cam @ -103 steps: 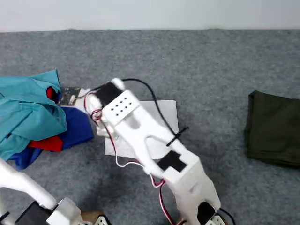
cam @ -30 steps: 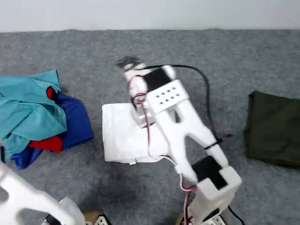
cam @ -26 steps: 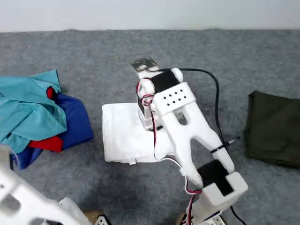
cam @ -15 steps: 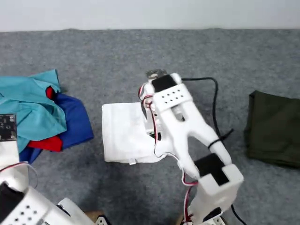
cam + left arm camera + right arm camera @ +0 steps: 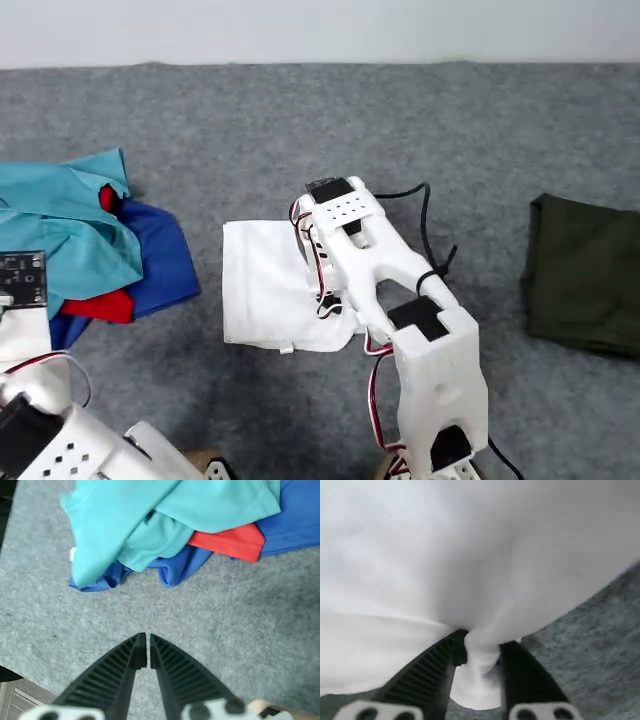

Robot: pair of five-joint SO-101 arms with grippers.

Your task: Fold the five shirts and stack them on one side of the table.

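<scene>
Right hand (image 5: 479,652) drawn back, now grasping white shirt (image 5: 262,288) fold; left hand (image 5: 148,651) clenched, empty, teal shirt (image 5: 150,515) just ahead.

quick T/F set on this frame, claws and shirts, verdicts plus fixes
1. The right claw grips the white shirt. True.
2. The left claw holds the teal shirt. False: it is shut on nothing, short of that shirt.
3. The green shirt lies folded, apart from the others. True.
4. The red shirt lies on top of the teal shirt. False: it pokes out from under it.
5. The white shirt sits on the green shirt. False: they lie apart.
</scene>
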